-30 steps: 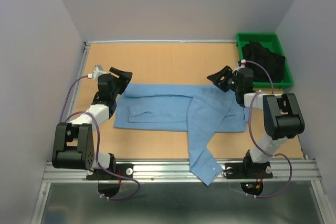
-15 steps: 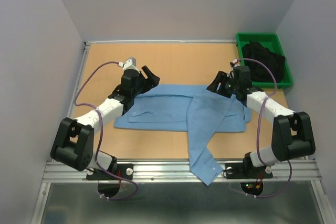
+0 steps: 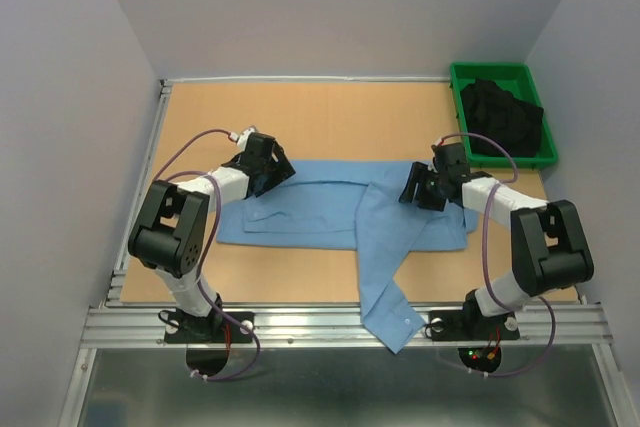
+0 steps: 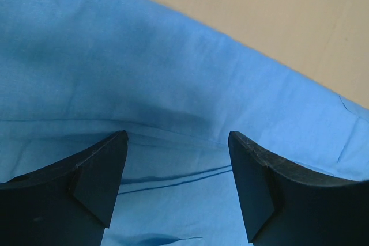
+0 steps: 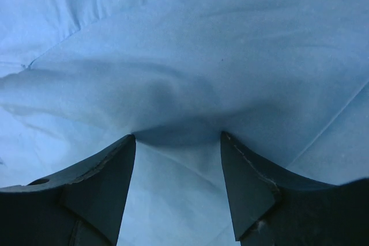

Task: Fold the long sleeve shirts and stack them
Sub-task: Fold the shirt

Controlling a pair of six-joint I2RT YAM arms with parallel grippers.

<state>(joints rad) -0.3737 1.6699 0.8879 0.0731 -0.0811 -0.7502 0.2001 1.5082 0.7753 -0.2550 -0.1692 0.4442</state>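
Left claw: released. The jaws are spread wide with nothing caught between them, and the tips are down on the far edge of the shirt at its left end. Bare surface lies just beyond.
Right claw: also released, with the jaws apart. The tips press into the cloth at the shirt's right end. A soft ridge of fabric swells up between them, but I don't see it pinched.
Why they sit there: one claw is at each end of the same long far edge. I read that as getting ready to take the edge together and bring it toward me for a lengthwise fold.
Shirt: light blue, lying flat mid-surface as a wide band running left to right, only partly folded.
Sleeve: crosses the body on a diagonal from the right part toward me. Its cuff hangs past the near edge over the rail. I judge it will need tucking in before the fold comes out neat.
Bin: green, in the far right corner, well apart from the left claw and nearer the right one. It holds dark cloth.
Count: two claws, one blue shirt, one loose sleeve showing and one bin. There is one dark bundle, and I cannot tell how many garments are in it.
Stack: none started that I can see.
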